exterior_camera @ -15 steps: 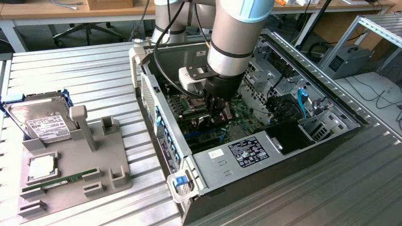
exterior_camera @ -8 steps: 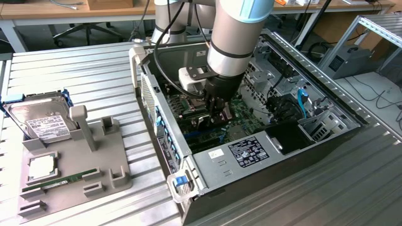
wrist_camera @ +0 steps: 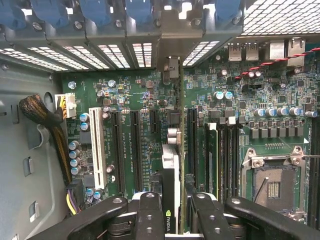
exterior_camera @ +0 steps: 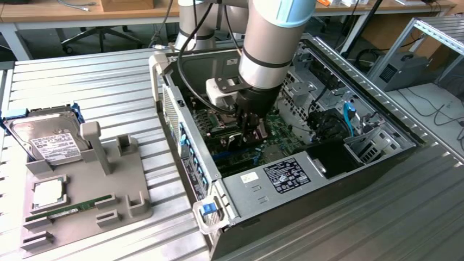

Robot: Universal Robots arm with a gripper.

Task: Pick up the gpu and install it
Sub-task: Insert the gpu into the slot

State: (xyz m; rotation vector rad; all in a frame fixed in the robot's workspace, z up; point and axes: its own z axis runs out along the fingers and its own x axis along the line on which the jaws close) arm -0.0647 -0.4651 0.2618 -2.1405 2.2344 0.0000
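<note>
One gpu (wrist_camera: 171, 165) clamped edge-on in my tool (wrist_camera: 176, 207) above the mobo (wrist_camera: 125, 90), prob. to meet a slot (wrist_camera: 191, 135).

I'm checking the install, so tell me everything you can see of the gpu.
The gpu is seen edge-on, standing upright over the green motherboard, parallel to its black slots. A silvery cooler side, a black part with a green logo and a thin green board edge show. The gripper clamps it from both sides. Whether it is seated cannot be told.
</note>
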